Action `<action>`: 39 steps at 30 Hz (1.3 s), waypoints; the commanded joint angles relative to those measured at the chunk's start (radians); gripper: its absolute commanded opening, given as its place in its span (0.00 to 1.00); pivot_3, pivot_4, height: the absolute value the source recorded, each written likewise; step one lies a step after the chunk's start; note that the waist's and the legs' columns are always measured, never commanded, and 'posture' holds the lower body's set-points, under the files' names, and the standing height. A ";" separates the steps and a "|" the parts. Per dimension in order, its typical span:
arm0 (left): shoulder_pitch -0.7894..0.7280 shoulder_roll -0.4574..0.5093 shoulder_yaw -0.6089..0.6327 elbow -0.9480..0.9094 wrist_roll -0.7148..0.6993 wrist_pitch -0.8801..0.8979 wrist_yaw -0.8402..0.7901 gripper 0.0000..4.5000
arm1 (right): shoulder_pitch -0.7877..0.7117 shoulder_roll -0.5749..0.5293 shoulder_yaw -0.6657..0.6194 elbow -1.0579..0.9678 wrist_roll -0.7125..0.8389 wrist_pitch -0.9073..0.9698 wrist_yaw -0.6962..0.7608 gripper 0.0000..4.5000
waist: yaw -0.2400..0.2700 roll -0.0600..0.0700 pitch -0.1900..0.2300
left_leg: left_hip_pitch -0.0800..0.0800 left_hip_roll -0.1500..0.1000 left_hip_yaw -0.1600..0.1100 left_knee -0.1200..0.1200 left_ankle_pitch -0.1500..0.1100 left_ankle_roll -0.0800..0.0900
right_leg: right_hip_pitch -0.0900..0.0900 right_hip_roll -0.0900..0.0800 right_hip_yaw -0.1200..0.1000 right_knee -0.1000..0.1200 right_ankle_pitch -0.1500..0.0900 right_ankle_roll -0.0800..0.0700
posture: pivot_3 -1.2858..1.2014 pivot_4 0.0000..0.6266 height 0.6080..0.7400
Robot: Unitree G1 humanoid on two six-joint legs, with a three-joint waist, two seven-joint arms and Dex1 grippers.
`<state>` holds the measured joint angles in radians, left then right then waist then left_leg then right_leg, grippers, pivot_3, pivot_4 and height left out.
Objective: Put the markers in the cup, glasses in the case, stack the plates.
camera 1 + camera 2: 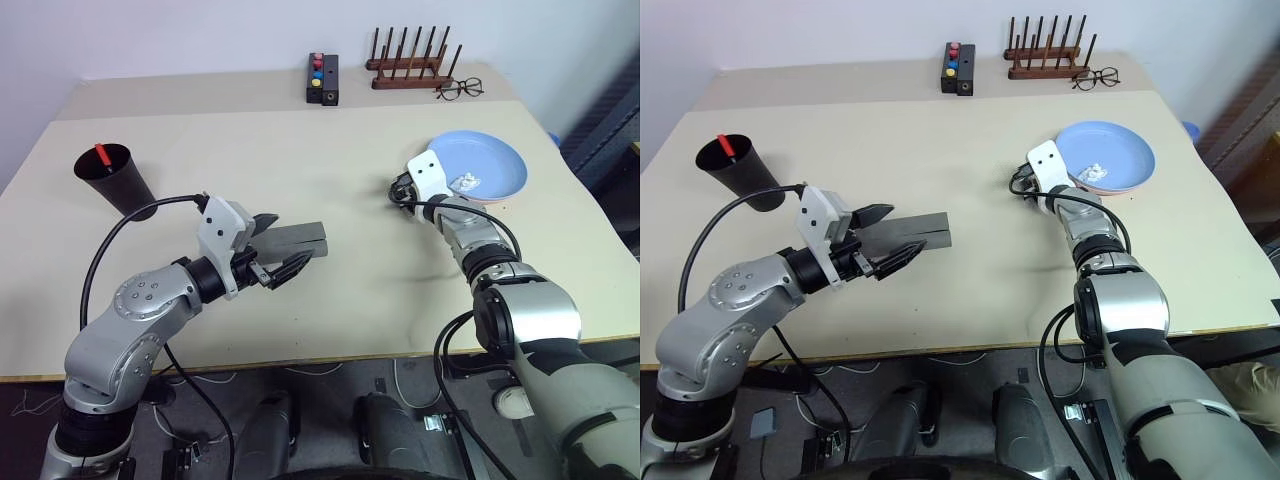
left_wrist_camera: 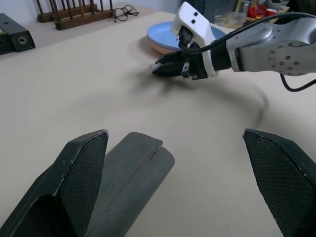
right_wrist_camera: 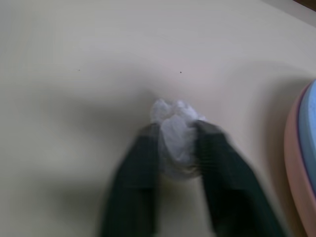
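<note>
Nearest you, at 7 o'clock, your left gripper (image 1: pixel 283 246) hangs spread wide over the closed, matte grey case (image 1: pixel 295 240). At 2 o'clock, your right gripper (image 3: pixel 177 163) is clamped on a crumpled white wad (image 3: pixel 175 131) beside the smooth blue plate (image 1: pixel 480 165), stacked on pink. The tapered black cup (image 1: pixel 118 180) stands at 10 o'clock; wire eyeglasses (image 1: pixel 459 89) lie beyond.

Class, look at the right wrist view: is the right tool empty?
No, the right tool is shut on a crumpled white wad pinched between its fingers.
</note>
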<state>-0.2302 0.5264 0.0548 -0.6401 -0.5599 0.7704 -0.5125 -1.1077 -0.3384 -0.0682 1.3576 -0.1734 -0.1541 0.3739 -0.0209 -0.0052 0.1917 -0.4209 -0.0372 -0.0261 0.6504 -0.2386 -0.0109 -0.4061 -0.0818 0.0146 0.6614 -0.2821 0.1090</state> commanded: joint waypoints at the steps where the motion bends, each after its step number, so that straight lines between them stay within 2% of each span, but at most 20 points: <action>1: -0.013 -0.004 0.007 -0.022 -0.014 -0.012 0.007 1.00 | -0.013 -0.015 -0.009 -0.012 0.008 -0.003 0.000 0.01 | 0.000 0.000 0.000 | 0.000 0.000 0.000 0.000 0.000 0.000 | 0.000 0.000 0.000 0.000 0.000 0.000 | 0.52 0.24 1.00; 8: -0.030 -0.020 -0.013 0.000 -0.009 -0.022 0.005 1.00 | -0.036 -0.045 -0.016 -0.024 0.013 -0.042 -0.012 0.01 | 0.001 0.000 0.000 | 0.000 0.000 0.000 0.000 0.000 0.000 | 0.000 0.000 0.000 0.000 0.000 0.000 | 0.52 0.24 1.00; 15: -0.077 -0.052 -0.063 0.070 0.007 -0.062 -0.023 1.00 | -0.121 -0.157 -0.056 -0.045 0.042 -0.108 -0.017 0.01 | 0.001 0.000 0.000 | 0.000 0.000 0.000 0.000 0.000 0.000 | 0.000 0.000 0.000 0.000 0.000 0.000 | 0.52 0.24 1.00; 20: -0.109 -0.070 -0.089 0.116 0.020 -0.094 -0.040 1.00 | -0.117 -0.234 -0.043 -0.029 0.019 -0.084 -0.047 0.01 | 0.001 0.000 0.000 | 0.000 0.000 0.000 -0.001 -0.001 0.001 | 0.000 0.000 0.000 -0.001 0.000 0.000 | 0.52 0.24 1.00; 23: -0.119 -0.075 -0.096 0.134 0.028 -0.106 -0.046 1.00 | -0.103 -0.247 -0.050 -0.022 0.025 -0.059 -0.036 0.22 | 0.001 0.000 0.000 | 0.000 0.000 0.001 -0.001 -0.001 0.001 | 0.000 0.000 0.000 -0.001 0.000 0.000 | 0.52 0.24 1.00; 28: -0.120 -0.076 -0.094 0.145 0.033 -0.118 -0.057 1.00 | -0.085 -0.259 -0.048 -0.022 0.018 -0.054 -0.059 0.77 | 0.001 0.000 0.000 | 0.000 0.000 0.001 -0.001 -0.001 0.001 | 0.000 0.000 0.000 -0.001 0.000 0.000 | 0.52 0.24 1.00; 32: -0.116 -0.073 -0.099 0.154 0.055 -0.143 -0.058 1.00 | -0.080 -0.266 -0.047 -0.024 0.019 -0.059 -0.058 0.77 | 0.001 0.000 0.000 | 0.000 0.000 0.001 -0.001 -0.001 0.001 | 0.000 0.000 0.000 -0.001 0.000 0.000 | 0.52 0.24 1.00; 35: -0.086 -0.077 -0.101 0.167 0.148 -0.256 -0.033 1.00 | -0.085 -0.276 -0.063 -0.041 0.044 -0.087 -0.018 0.77 | 0.001 0.000 0.000 | 0.000 0.000 0.001 -0.001 -0.001 0.001 | 0.000 0.000 0.000 -0.001 0.000 0.000 | 0.52 0.24 1.00; 37: -0.062 -0.103 -0.081 0.175 0.138 -0.308 -0.041 1.00 | -0.088 -0.276 -0.093 -0.056 0.088 -0.094 0.062 0.77 | 0.002 0.000 0.000 | 0.000 0.000 0.001 -0.001 -0.001 0.001 | 0.000 0.000 0.001 -0.001 0.000 0.000 | 0.52 0.24 1.00; 39: -0.024 -0.070 -0.063 0.167 0.114 -0.306 -0.089 1.00 | -0.070 -0.274 -0.103 -0.094 0.141 -0.087 0.279 0.77 | 0.002 0.000 0.000 | 0.000 0.000 0.001 -0.001 -0.001 0.002 | 0.000 0.000 0.000 -0.002 0.000 0.000 | 0.52 0.24 1.00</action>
<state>-0.2724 0.4314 -0.0425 -0.4514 -0.4269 0.4874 -0.5659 -1.1755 -0.5942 -0.1512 1.3304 -0.0857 -0.2250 0.5009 -0.0191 -0.0051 0.1920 -0.4209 -0.0369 -0.0249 0.6496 -0.2400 -0.0083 -0.4057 -0.0816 0.0151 0.6597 -0.2821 0.1091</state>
